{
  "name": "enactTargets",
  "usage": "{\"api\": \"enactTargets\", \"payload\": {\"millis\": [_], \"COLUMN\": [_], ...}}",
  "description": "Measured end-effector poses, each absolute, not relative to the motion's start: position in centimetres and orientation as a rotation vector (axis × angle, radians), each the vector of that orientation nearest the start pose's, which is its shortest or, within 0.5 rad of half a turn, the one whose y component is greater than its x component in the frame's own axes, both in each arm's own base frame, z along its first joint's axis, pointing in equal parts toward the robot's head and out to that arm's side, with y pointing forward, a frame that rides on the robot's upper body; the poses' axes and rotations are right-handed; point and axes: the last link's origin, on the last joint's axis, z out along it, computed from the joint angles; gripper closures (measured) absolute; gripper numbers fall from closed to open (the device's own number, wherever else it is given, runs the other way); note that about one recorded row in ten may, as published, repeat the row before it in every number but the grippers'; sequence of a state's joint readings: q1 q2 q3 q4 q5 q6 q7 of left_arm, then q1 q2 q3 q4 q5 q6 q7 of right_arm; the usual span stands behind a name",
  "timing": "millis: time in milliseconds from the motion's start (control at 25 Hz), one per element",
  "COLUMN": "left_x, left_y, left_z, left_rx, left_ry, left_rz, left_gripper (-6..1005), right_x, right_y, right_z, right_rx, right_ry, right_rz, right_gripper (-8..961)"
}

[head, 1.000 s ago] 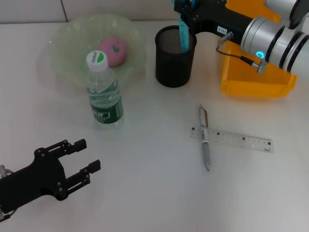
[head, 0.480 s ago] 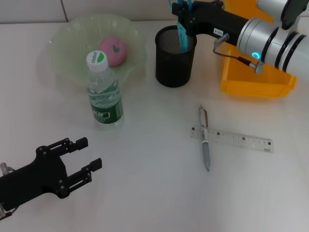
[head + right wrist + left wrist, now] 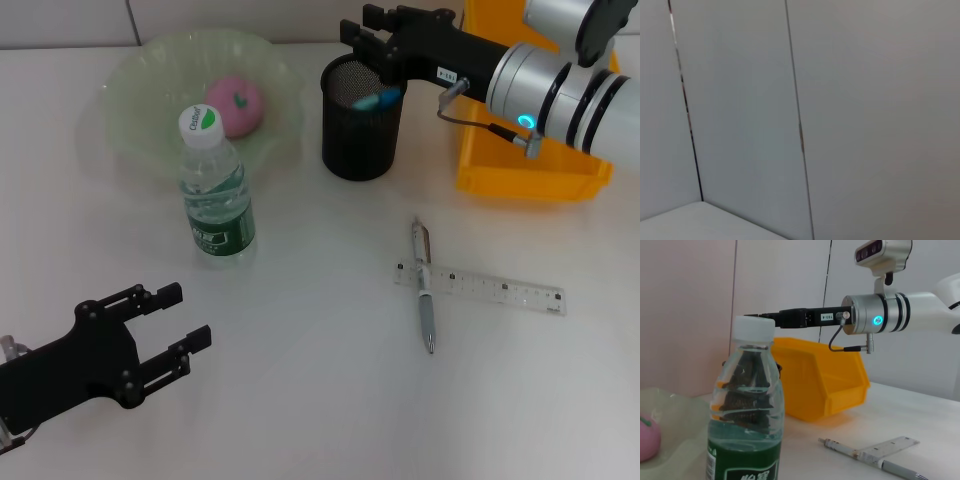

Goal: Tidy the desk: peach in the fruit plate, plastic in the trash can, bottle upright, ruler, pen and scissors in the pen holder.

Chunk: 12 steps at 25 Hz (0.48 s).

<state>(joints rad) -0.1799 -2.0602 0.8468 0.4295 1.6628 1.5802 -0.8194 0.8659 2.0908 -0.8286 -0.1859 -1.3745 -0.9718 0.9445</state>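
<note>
The right end effector [image 3: 372, 30] was held over the far rim of the black mesh pen holder [image 3: 362, 130] with its fingers spread and nothing gripped; a blue-handled item, taken to be the scissors [image 3: 377, 99], lay inside the holder. The left end effector [image 3: 170, 330] was parked low at the near left, open and empty. The peach [image 3: 236, 104] lay in the green fruit plate [image 3: 140, 90], and the bottle [image 3: 214, 190] stood upright just near of it. On the tabletop [image 3: 300, 380], the pen [image 3: 424, 287] lay across the left end of the clear ruler [image 3: 490, 288], touching it. The pen was judged light, rigid and smooth, best pinched across its barrel near the middle. The ruler was judged thin, flat and slippery, hard to lift from the surface; a hold across its narrow width was judged best.
</note>
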Motion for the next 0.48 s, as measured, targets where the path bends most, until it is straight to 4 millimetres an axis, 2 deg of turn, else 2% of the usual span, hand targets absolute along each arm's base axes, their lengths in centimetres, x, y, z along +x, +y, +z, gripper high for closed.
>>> {"api": "enactTargets", "payload": {"millis": [120,200,320,440,480], "left_x": [-33.8,-33.8,-33.7,-33.7,-33.6], "left_y": [21.5,21.5,21.4,21.3,21.3], "left_z": [-2.3,-2.2,-2.1,-2.2,-2.3], "left_rx": [-2.507,-2.508,-2.52,-2.548,-2.571], "left_ry": [-0.493,-0.494,-0.486,-0.5,-0.51], "left_rz": [-0.806,-0.807,-0.815,-0.814,-0.81], "left_gripper": [402,402,402,402,402], "right_x": [18.9,18.9,19.0,18.8,18.2], "right_y": [42.8,42.4,42.0,41.6,41.1], "right_z": [-5.4,-4.5,-2.0,0.8,2.3], "right_rx": [-2.321,-2.312,-2.283,-2.302,-2.351], "right_ry": [0.513,0.503,0.539,0.59,0.586], "right_rz": [0.81,0.882,1.007,1.061,1.028], "right_gripper": [644,604,544,381,326]}}
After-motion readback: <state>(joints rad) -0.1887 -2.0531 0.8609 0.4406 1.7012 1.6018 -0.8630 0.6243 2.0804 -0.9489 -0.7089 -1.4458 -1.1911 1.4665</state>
